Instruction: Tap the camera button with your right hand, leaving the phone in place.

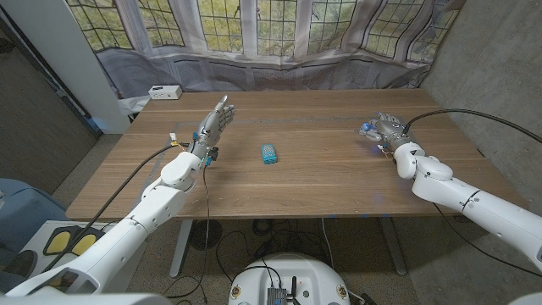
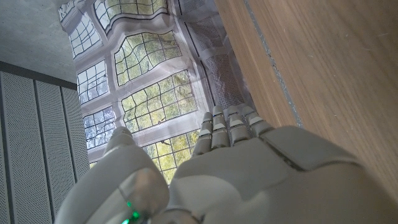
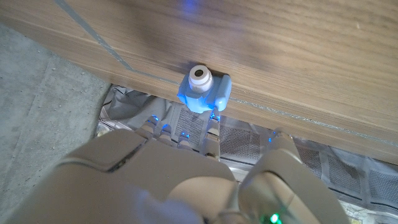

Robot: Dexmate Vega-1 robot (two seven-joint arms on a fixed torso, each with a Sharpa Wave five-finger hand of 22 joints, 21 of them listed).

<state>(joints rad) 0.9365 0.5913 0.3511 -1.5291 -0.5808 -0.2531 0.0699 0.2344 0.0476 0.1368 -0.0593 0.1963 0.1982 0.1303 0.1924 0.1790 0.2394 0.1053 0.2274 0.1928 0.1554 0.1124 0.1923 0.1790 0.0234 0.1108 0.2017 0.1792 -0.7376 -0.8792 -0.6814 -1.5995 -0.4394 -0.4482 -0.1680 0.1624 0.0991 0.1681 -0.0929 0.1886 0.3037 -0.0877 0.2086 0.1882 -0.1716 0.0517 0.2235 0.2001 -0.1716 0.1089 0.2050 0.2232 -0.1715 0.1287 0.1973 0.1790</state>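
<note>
The left arm reaches in from the near left, its left hand [image 1: 214,124] raised with fingers [image 2: 229,122] straight and empty, while the right arm comes from the near right, its right hand [image 1: 385,129] lying low at the far right, fingers open.

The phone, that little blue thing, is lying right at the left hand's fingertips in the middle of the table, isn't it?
Not quite. The blue phone does lie near the middle of the table, but it is apart from the left hand, with bare wood between them. The head view shows this.
</note>
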